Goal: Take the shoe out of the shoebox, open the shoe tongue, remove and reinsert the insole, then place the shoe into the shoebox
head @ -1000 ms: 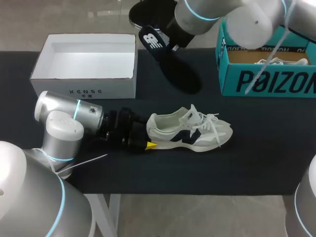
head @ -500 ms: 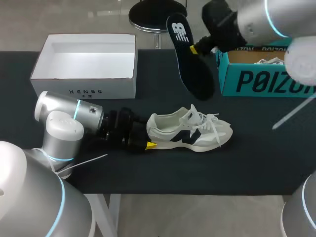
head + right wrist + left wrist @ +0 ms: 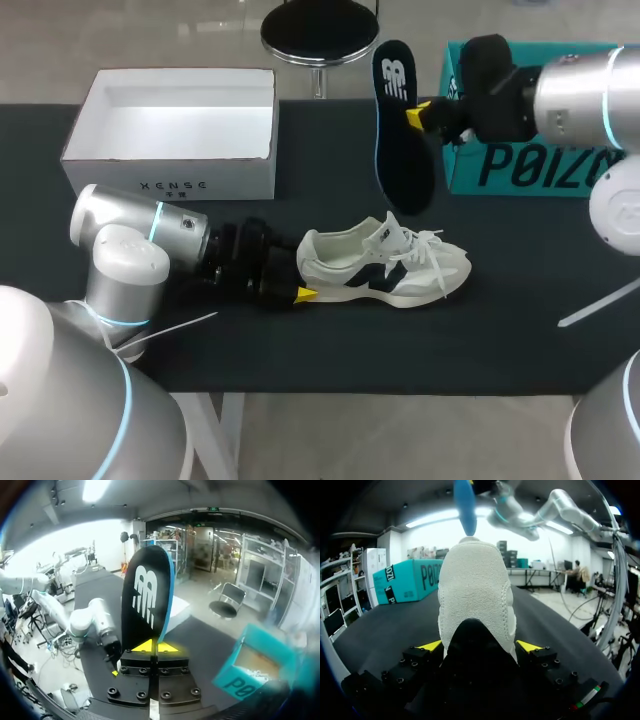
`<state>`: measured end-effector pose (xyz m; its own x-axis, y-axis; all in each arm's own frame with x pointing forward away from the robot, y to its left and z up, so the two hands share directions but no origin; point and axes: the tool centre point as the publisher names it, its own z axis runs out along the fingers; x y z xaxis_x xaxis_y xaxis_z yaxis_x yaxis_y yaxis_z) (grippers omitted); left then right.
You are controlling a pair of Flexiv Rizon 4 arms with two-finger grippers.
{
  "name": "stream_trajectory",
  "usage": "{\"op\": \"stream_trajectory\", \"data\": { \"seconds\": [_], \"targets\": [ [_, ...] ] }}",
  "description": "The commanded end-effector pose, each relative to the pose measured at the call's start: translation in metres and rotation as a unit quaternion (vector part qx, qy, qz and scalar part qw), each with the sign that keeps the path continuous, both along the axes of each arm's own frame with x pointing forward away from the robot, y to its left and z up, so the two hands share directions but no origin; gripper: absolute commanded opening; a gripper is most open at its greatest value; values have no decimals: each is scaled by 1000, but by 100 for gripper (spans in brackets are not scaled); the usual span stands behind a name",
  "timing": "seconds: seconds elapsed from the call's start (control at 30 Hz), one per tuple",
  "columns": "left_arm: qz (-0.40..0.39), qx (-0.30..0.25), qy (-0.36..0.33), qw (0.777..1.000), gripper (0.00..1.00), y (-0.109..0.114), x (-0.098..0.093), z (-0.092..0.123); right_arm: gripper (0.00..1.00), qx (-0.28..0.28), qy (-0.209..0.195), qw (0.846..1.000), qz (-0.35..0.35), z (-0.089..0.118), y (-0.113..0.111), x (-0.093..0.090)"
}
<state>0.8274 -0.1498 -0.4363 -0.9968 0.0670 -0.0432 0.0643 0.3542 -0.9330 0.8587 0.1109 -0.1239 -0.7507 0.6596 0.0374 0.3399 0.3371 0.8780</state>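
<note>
- A white shoebox (image 3: pixel 170 130) sits open at the back left corner of the tabletop (image 3: pixel 520 310).
- The left arm (image 3: pixel 140 235) lies low over the tabletop just in front of that box. It comes in from the left edge and points toward the middle.
- The left claw (image 3: pixel 303 293) is closed on the heel of the shoe (image 3: pixel 385 268). Its wrist view shows a yellow tip pressed against each side of the heel, so the fingers stand fairly wide apart.
- The shoe is white and grey with a dark side mark. It rests on its sole near the middle of the tabletop, toe toward the right edge, laces loose.
- The insole (image 3: pixel 400 125) is dark with a white mark and a blue edge. It is held in the air over the back of the tabletop, behind the shoe and apart from it, standing nearly on end.
- The right claw (image 3: pixel 425 115) is pinched tight on the insole's side edge, its yellow tips all but meeting. The right arm (image 3: pixel 570 95) comes in from the right edge.
- A teal box (image 3: pixel 520 170) stands at the back right corner, just behind the right claw.
</note>
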Motion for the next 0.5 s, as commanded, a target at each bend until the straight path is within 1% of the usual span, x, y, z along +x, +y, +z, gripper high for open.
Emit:
{"op": "stream_trajectory", "data": {
  "seconds": [0.03,0.07,0.17,0.27,0.37,0.5],
  "targets": [
    [0,1,0,1000,0,-1,0,-3,0,90,-35,995,-21,0,-18,-27],
    [0,1,0,1000,0,-1,0,-3,0,109,-33,993,-21,0,-20,-32],
    [0,1,0,1000,0,-1,0,-3,0,135,-9,990,-31,0,-25,-44],
    [0,1,0,1000,0,-1,0,-3,0,142,15,989,-34,3,-30,-57],
    [0,1,0,1000,0,-1,0,-3,0,141,33,989,-27,11,-32,-69],
    [0,1,0,1000,0,-1,0,-3,0,140,46,989,-16,26,-26,-83]
  ]
}}
